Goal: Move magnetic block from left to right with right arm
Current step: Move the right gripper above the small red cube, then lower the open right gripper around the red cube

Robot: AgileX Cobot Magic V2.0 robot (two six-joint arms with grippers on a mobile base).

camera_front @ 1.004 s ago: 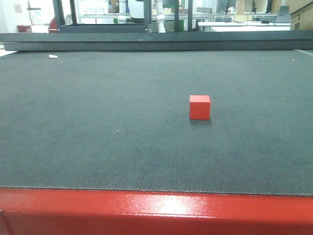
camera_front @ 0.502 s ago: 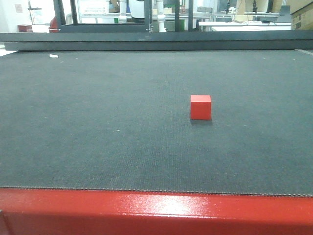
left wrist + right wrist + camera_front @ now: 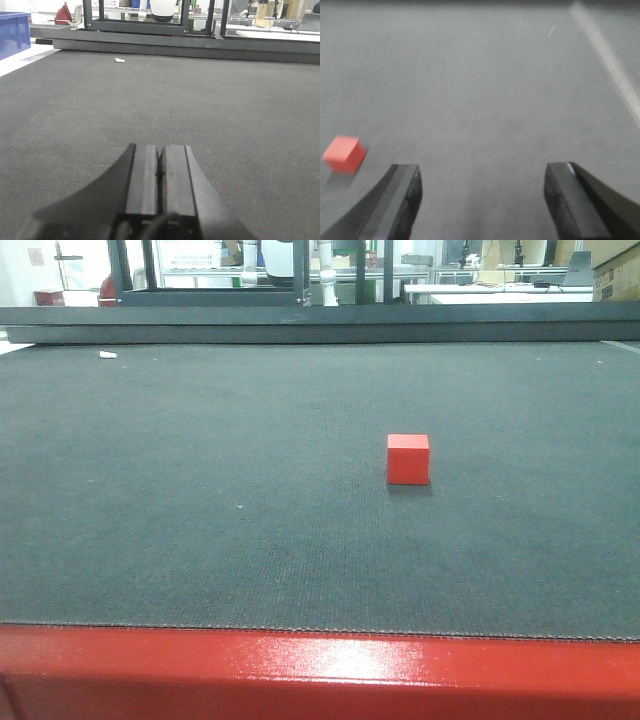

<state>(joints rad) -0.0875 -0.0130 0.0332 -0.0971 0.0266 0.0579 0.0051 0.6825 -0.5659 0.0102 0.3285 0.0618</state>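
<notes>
The magnetic block (image 3: 408, 459), a small red cube, rests on the dark grey mat (image 3: 200, 490) a little right of centre in the front view. It also shows blurred at the left edge of the right wrist view, the magnetic block (image 3: 343, 153), left of and beyond the left finger. My right gripper (image 3: 482, 180) is open wide above the mat with nothing between its fingers. My left gripper (image 3: 161, 156) is shut, its pads pressed together and empty, well above the mat. Neither arm appears in the front view.
A red table edge (image 3: 320, 670) runs along the front. A black raised frame (image 3: 320, 322) borders the mat's far side. A small white scrap (image 3: 108, 355) lies at the far left. A blue bin (image 3: 12, 32) stands beyond the mat's left edge.
The block has stayed in place on the mat; only tiny shifts of the front view show. No arm enters that view.
</notes>
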